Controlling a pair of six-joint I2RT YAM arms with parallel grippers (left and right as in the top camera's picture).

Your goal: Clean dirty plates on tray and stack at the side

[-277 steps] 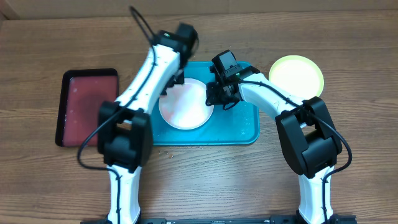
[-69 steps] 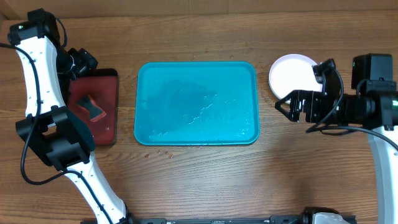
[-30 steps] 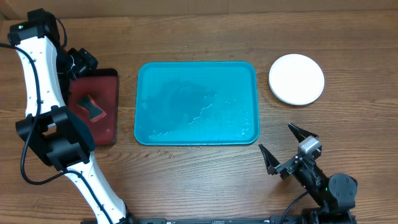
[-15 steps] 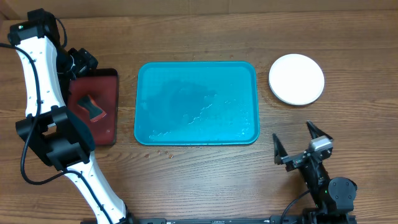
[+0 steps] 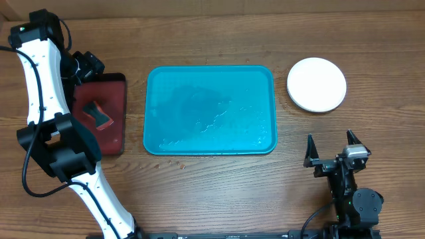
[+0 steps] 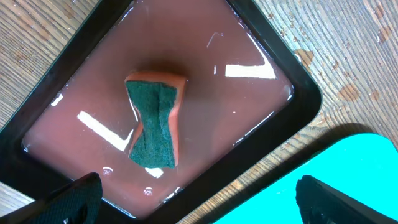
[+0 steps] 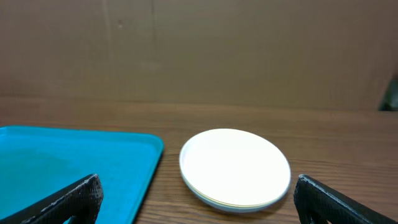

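A wooden table [image 5: 212, 192] with a brown, streaked grain is seen from above, and the turquoise tray [image 5: 209, 109] is set near its middle, bare of plates, its floor filmed with water and dotted with droplets [image 5: 222, 119]. A few small wet spots are also scattered on the wood just in front of the tray's near rim. The plates [image 5: 317, 84] are stacked on the table to the right of the tray, apart from it, toward the far edge; only the white top one is shown plainly, with thin rims under it in the right wrist view whose colours cannot be told. A dark red tray [image 5: 116, 136] with a black rim is placed to the left of the turquoise one, close beside it, and is filled with a shallow reddish liquid in which light is reflected. An orange sponge [image 6: 155, 124] with a green scouring face, pinched at its waist, is laid in that liquid. The left gripper [image 6: 208, 199] is held above the sponge with its fingers spread wide and nothing between them. The right gripper [image 5: 329, 141] is held over bare wood at the near right, fingers likewise spread and empty. Behind the table a plain brown wall [image 7: 199, 50] is seen.
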